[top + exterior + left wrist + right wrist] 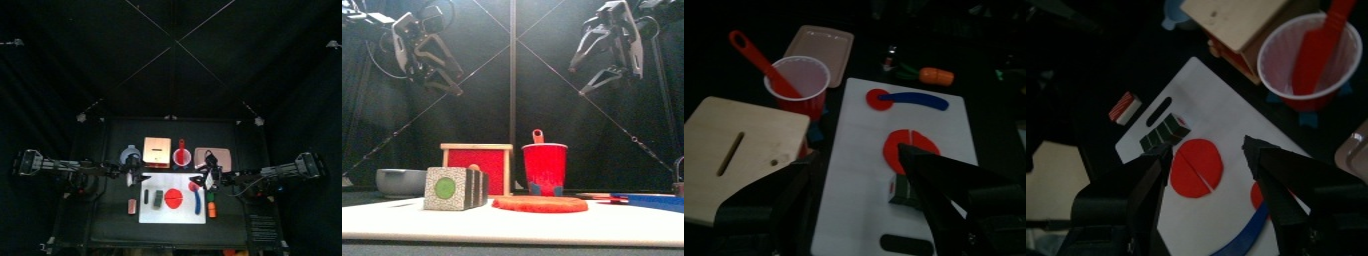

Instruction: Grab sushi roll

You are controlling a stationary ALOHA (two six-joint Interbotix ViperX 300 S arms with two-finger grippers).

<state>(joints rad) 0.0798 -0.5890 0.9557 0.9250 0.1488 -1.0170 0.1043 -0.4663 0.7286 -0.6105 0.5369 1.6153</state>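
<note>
The sushi roll [452, 188], dark nori with a green centre, lies on the left part of the white cutting board [168, 212]. It shows in the top view [151, 199], the right wrist view [1164, 135] and, partly hidden behind a jaw, in the left wrist view [898, 190]. My left gripper [120, 173] hangs open high above the board's left edge [430, 62] [858, 165]. My right gripper [214, 181] hangs open high above the board's right side [609, 52] [1207, 158]. Neither touches the roll.
A flat red disc [540, 204] lies beside the roll on the board, with a blue-handled cutter with a round red wheel further right. Behind the board stand a red cup [545, 168] holding a red spoon, a wooden box [477, 165], a grey bowl [398, 181] and a pinkish tray [214, 157].
</note>
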